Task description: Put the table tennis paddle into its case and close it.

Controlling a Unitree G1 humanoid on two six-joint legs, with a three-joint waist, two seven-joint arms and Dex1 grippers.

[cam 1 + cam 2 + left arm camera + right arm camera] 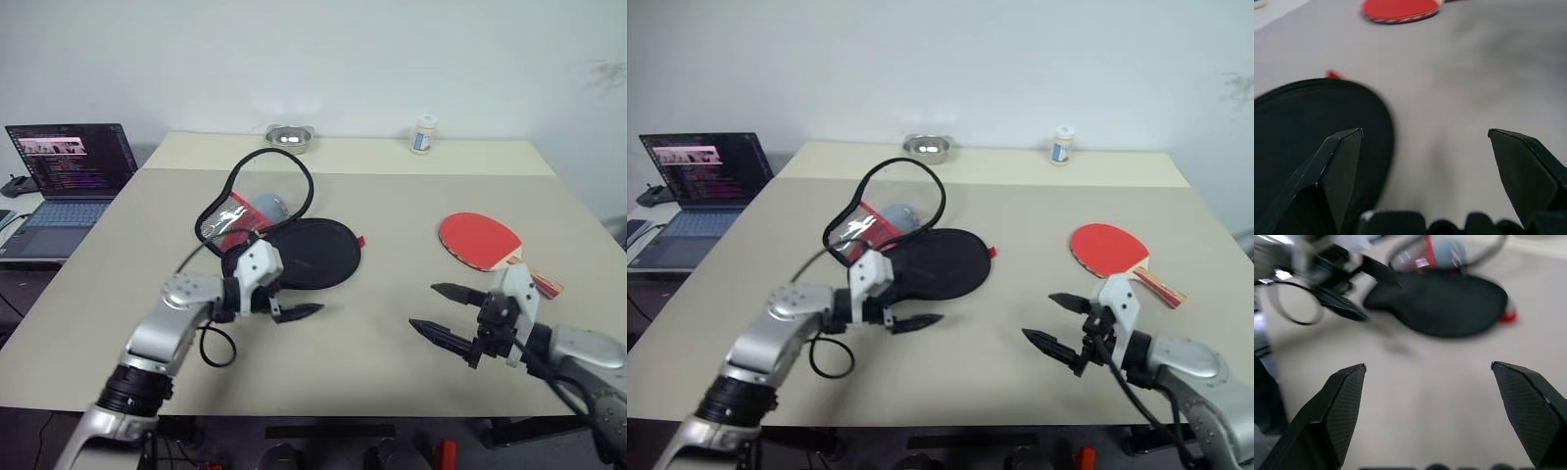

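A beige table (392, 333) stands against a plain white wall. At the far left, on a lower side desk, an open laptop (69, 162) glows with a lit screen.

On the left half of the table lies the case (304, 253), unzipped: its black half rests flat while its red and clear-mesh face (235, 217) stands tilted up behind it, the zipper rim looping above. The left gripper (286, 299) hovers just in front of the case, arm bent and reaching in from the lower left, fingers spread wide and holding nothing. The left wrist view adds a close look past those two black fingers (1337, 166): the black case edge sits right beside one finger, with bare table between them and the red blade far off.

At the back edge of the table sit a small metal bowl (289, 137) and, further right, a small white jar (424, 134).

On the right half lies the table tennis paddle (480, 240), red face up, handle pointing toward the near right, well apart from the case. The right gripper (443, 311) hangs near the handle end, pointing left across the table, fingers spread wide and empty. Its wrist view looks toward the case and the other arm.
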